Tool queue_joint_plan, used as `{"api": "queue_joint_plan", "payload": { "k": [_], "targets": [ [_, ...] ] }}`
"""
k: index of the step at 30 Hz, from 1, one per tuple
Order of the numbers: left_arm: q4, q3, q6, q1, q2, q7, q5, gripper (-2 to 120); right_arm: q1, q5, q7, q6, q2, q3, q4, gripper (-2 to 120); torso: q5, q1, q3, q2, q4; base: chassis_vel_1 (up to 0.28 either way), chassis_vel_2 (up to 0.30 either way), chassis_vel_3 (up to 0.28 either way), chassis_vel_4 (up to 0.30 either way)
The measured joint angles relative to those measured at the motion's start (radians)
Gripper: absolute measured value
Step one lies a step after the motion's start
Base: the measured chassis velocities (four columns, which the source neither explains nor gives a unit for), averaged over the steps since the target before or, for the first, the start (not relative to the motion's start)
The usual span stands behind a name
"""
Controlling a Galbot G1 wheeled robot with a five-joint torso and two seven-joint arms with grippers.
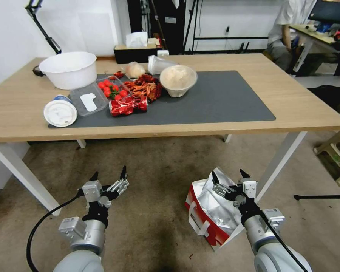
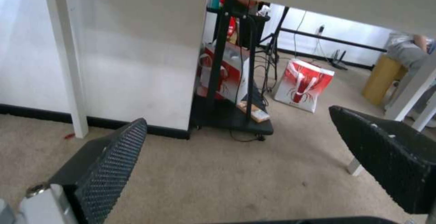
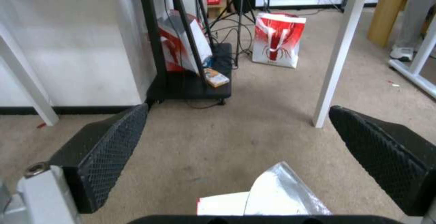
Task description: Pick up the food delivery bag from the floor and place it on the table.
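Note:
The food delivery bag (image 1: 211, 211) stands on the floor (image 1: 155, 181) at the lower right, red and white with its silver foil top open and a white strap on its side. My right gripper (image 1: 229, 175) hovers open just above the bag's foil rim, holding nothing. In the right wrist view the foil top (image 3: 281, 196) lies below the spread fingers (image 3: 113, 149). My left gripper (image 1: 108, 173) is open over bare floor to the bag's left, and the left wrist view looks past its fingers (image 2: 113, 162) under the table. The light-wood table (image 1: 291, 109) stands ahead.
On the table's dark mat (image 1: 223, 98) sit a white bowl (image 1: 68, 69), a covered bowl (image 1: 178, 79), tomatoes, a crushed red can, a pile of red crayfish and a lidded cup. A white table leg (image 1: 279, 158) rises close beside the bag. Another red-and-white bag (image 3: 277, 40) and a black cart (image 3: 190, 84) stand beyond the table.

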Motion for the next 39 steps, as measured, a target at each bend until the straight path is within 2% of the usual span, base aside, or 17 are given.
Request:
{"api": "queue_joint_plan", "payload": {
  "k": [39],
  "targets": [
    [0.008, -0.005, -0.012, -0.003, 0.005, 0.000, 0.001, 100, 0.025, 0.016, -0.001, -0.002, -0.022, 0.007, -0.016, 100, 0.0000, -0.055, -0.105, -0.160, 0.0000, 0.000, 0.000, 0.000, 0.000]
  ]
}}
